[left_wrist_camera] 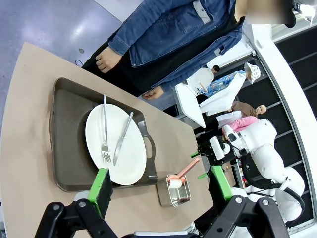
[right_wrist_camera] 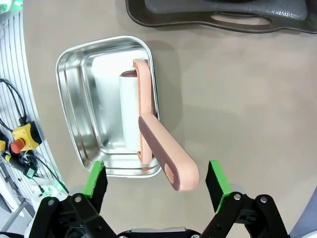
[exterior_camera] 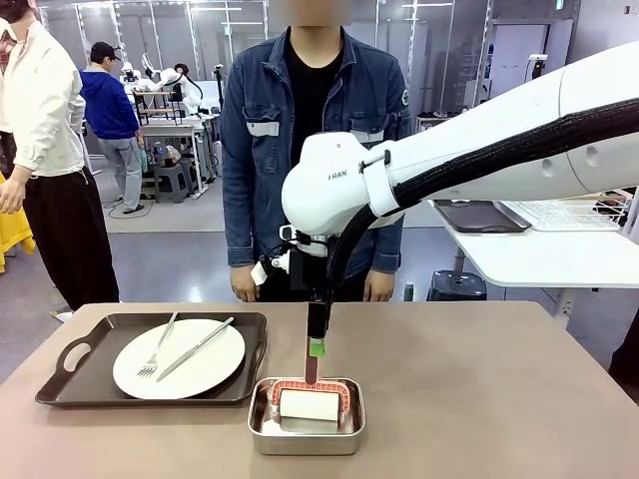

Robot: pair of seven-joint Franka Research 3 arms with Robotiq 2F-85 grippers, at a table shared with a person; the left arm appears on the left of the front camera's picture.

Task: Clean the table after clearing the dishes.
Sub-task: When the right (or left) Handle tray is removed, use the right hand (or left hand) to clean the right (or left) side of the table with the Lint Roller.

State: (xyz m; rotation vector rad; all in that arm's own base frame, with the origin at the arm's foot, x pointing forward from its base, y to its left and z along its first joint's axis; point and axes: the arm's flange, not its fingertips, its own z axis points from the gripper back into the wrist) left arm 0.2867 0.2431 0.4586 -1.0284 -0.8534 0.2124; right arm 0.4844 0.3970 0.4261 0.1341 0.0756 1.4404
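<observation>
1. The right gripper [right_wrist_camera: 156,179] hangs with its jaws spread wide. Its green pads sit on either side of the ribbed pink plastic handle [right_wrist_camera: 166,153] of a cleaning roller and appear to touch neither side, so nothing is held.
2. The handle slants up out of the small square steel pan [right_wrist_camera: 74,64], low in the centre of the front view. If the pads close off-centre on that slope, the handle may twist or slip free.
3. The roller's white roll [right_wrist_camera: 129,109] lies inside the pan. If it catches on a wall during the lift, the light pan may drag or tip.
4. The round white plate [exterior_camera: 205,374], with its silver fork [exterior_camera: 158,351] and silver knife [exterior_camera: 195,349], sits on the dark rectangular handled tray [exterior_camera: 100,334]. The tray is at lower left, just beside the pan, on the brown-beige table [exterior_camera: 499,399]. A wide sweep with the roller could knock the tray and send the loose cutlery sliding.
5. The left gripper [left_wrist_camera: 159,184] is also spread open and empty, off to the side of the table. If both arms reach for the middle, they could collide.
6. The person [exterior_camera: 310,150] stands close to the far edge, within reach of a long stroke.
</observation>
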